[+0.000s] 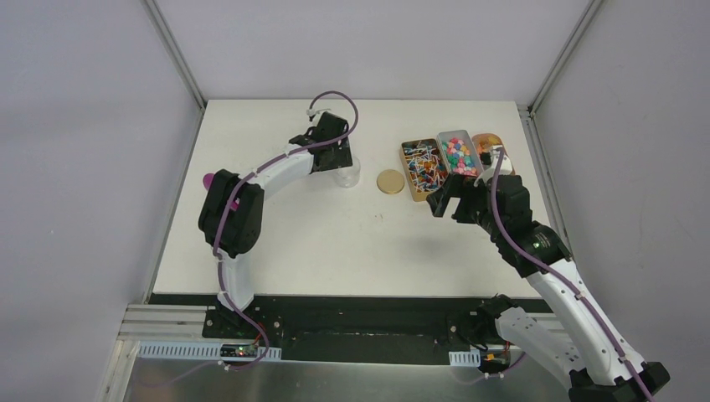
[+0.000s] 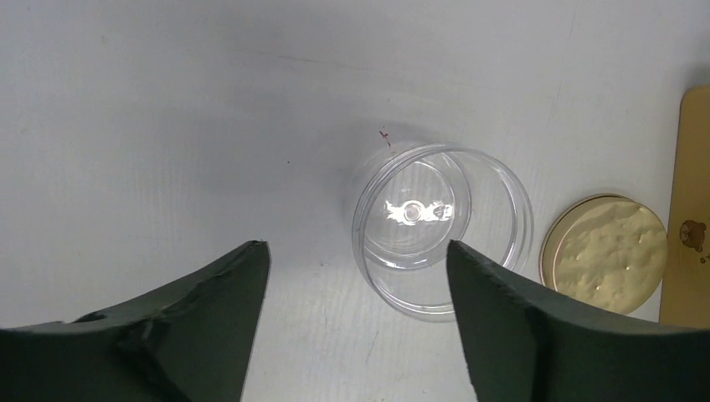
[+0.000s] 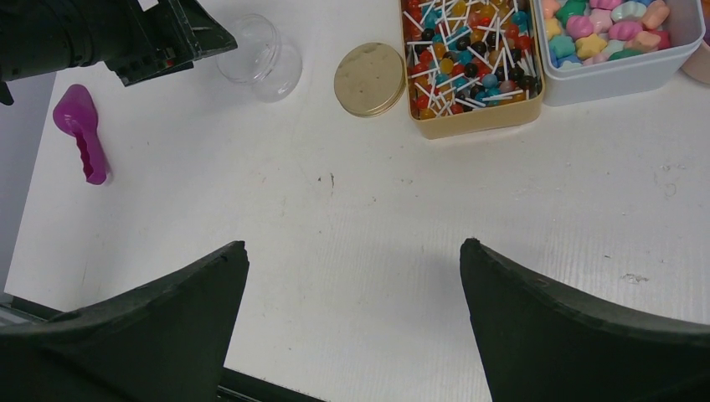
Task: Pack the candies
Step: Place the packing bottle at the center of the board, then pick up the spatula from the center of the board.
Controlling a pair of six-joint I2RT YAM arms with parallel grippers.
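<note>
The candies (image 1: 457, 153) (image 3: 607, 25), small pastel pieces in mixed colours, fill a white box at the back right. An empty clear jar (image 1: 346, 172) (image 2: 442, 230) stands upright, without a lid, left of centre. My left gripper (image 1: 338, 161) (image 2: 358, 251) hovers over it, open and holding nothing. The jar lies just ahead of the right finger (image 2: 536, 335). My right gripper (image 1: 441, 202) (image 3: 352, 247) is open over bare table in front of the candy box. A purple scoop (image 1: 208, 180) (image 3: 82, 130) lies at the far left, partly hidden behind my left arm in the top view.
A round gold lid (image 1: 390, 182) (image 2: 604, 254) (image 3: 370, 79) lies right of the jar. A gold tin (image 1: 422, 170) (image 3: 469, 63) of coloured-headed white sticks sits against the candy box. A round container (image 1: 488, 141) stands right of the box. Grey walls close in the table.
</note>
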